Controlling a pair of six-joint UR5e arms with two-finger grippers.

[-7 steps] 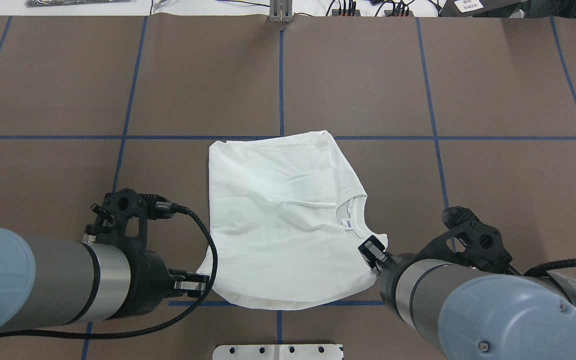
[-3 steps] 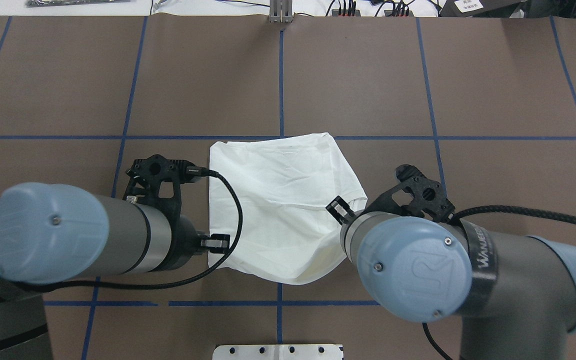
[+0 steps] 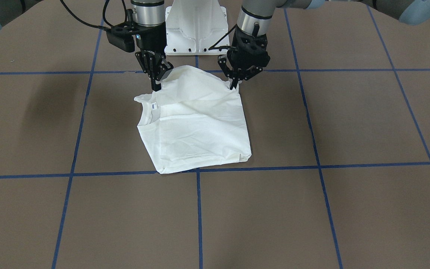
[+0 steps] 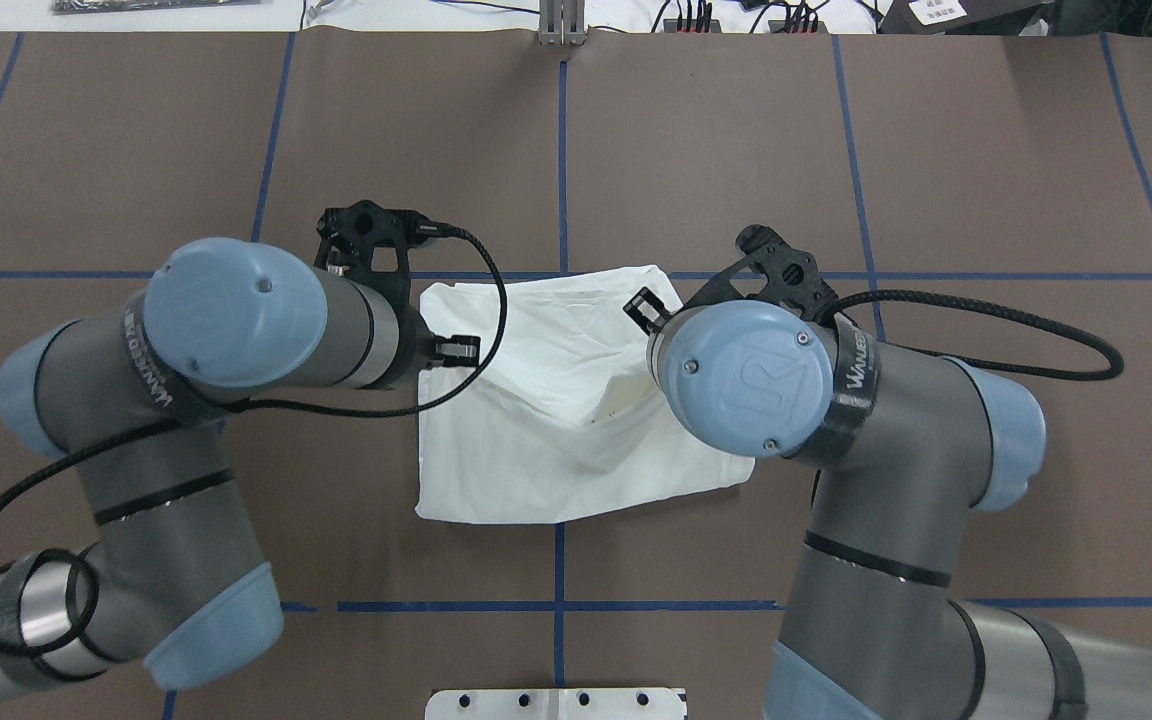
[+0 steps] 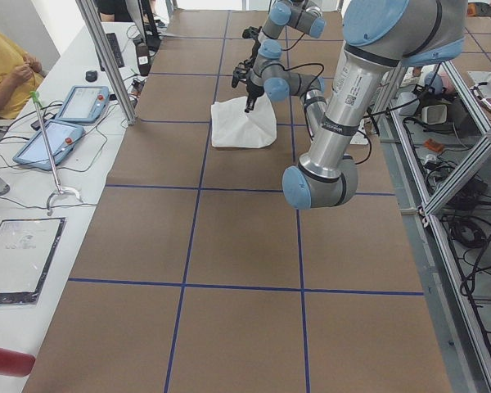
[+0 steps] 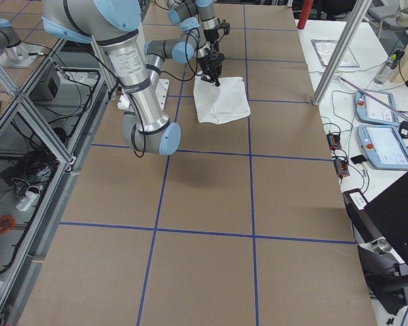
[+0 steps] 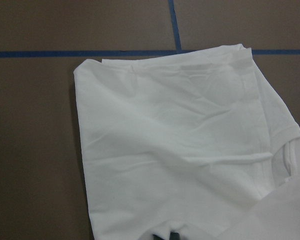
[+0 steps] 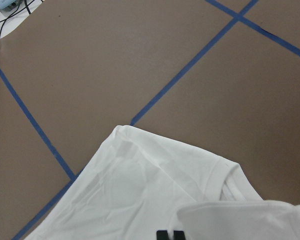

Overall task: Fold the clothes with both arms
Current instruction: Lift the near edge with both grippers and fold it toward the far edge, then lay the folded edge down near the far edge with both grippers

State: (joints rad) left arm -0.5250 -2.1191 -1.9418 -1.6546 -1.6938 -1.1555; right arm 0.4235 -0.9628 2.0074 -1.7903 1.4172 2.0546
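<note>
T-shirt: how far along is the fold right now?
Done: no sleeve sticks out; the T-shirt is a compact panel. In hand: left gripper and right gripper hold its robot-side edge raised. Remaining, likely: lay that edge over the far edge and release.

black bands point(image 4: 854, 375) on left arm point(image 4: 136, 440) and right arm point(image 4: 896, 470) read "wanjee".

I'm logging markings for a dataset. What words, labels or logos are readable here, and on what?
"WANJEE", ending unsure: black bands on the right arm and the left arm.
Logo like "UR": the right arm's blue cap.
On the shirt, the neck label: blue print, too small to read.
A white paper label at the far edge: blurred.
</note>
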